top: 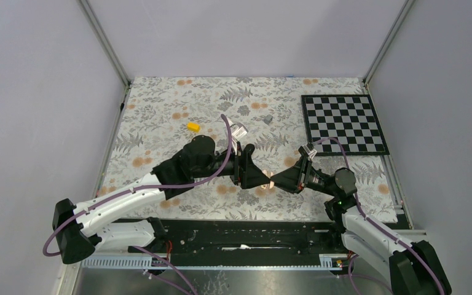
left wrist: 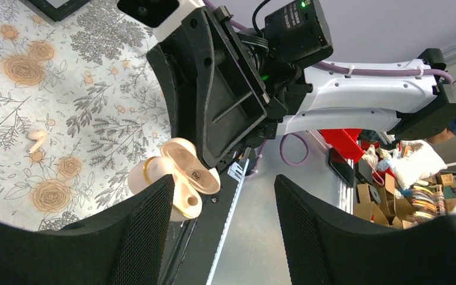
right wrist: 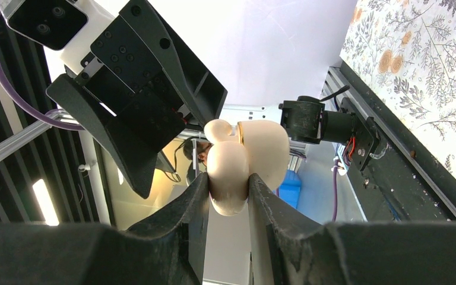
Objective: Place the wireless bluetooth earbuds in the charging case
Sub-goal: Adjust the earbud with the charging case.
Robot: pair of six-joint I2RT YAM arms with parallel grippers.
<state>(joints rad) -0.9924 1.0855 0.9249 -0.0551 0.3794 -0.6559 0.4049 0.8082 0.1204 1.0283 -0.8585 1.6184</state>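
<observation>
The right claw [right wrist: 228, 185] pinches the open case [right wrist: 255, 148] above the bench [left wrist: 95, 89]. The left claw [left wrist: 222, 193] is spread, empty. One earbud [left wrist: 34, 141] lies at the case's 9 o'clock. Fetch it gently, and hold the case steady.

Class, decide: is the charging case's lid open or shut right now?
Open. The charging case, clamped in the right tool, shows its two halves splayed apart about a gold hinge, with an inner face exposed.
</observation>
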